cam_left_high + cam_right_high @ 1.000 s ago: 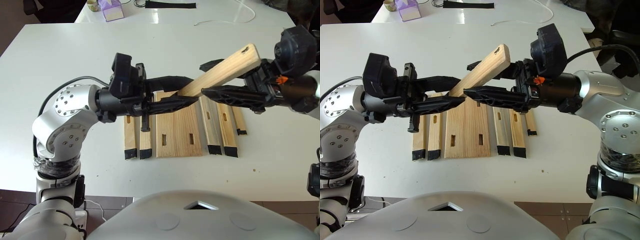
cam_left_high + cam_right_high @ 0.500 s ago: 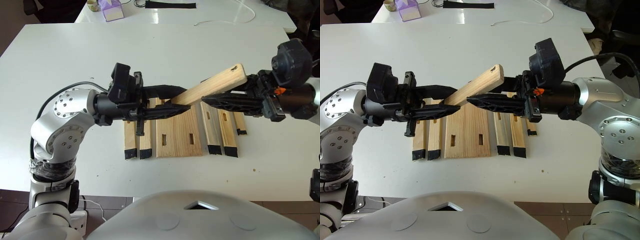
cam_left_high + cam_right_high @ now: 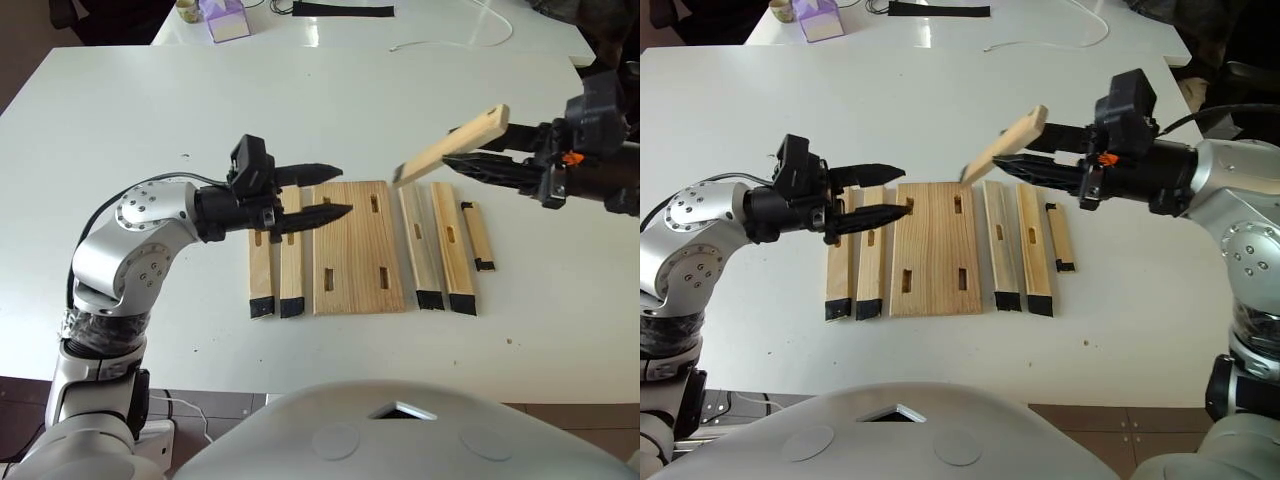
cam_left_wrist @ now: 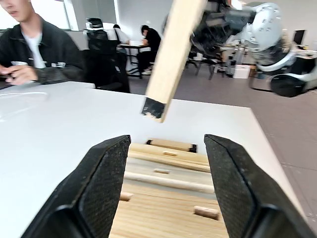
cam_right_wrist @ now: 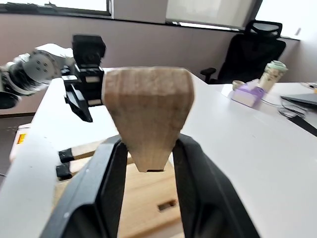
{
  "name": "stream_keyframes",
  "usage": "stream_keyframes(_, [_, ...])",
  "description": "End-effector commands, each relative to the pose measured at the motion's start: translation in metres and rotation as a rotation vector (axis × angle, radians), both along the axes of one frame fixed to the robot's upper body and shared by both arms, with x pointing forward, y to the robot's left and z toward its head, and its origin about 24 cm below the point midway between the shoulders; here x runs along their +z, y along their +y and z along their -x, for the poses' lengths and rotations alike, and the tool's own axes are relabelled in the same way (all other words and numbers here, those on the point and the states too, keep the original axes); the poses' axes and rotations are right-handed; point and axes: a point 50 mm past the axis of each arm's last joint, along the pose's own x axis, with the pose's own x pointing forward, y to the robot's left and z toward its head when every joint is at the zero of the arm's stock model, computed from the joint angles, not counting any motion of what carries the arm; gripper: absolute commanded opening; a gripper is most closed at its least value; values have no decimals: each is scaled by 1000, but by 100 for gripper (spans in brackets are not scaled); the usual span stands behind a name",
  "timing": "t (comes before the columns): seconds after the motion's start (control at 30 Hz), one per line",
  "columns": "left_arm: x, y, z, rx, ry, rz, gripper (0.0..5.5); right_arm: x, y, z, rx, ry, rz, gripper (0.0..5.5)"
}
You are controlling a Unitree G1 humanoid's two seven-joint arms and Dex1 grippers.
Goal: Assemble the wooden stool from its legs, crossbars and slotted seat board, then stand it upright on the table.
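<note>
Right gripper is clamped on one leg, tilted in the air above the far right corner of the seat board. The left gripper is partly open and empty, hovering over the board's left edge. Risk: the leg looks pinched toward one end, so its free end may pivot or slip under load, or clip the loose legs flanking the board.

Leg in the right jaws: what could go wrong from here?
The leg is held tilted, its black-tipped end free above the board; it could slip and drop onto it. The open left jaws sit close to that end, so either arm moving in might strike the other.
</note>
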Motion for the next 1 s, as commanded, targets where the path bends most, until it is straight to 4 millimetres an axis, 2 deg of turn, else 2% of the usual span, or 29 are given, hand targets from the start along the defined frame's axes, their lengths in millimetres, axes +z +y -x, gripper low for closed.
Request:
stream_keyframes(0.03, [-6,6,-3,83,-15,-10,277,-26,-36,-4,-54,-16,243,131])
stream_keyframes(0.17, [-10,4,-1,95,-16,-5,277,-52,-45,-2,10,-16,371,131])
stream_keyframes(0.37, [-11,-1,1,80,-19,-8,277,-74,-43,4,56,7,381,131])
stream_keyframes(0.67, [-12,-4,4,47,-25,-23,277,-94,-41,10,69,19,391,131])
stream_keyframes(1.0, [-12,-4,4,40,-29,-29,277,-101,-43,16,103,89,395,131])
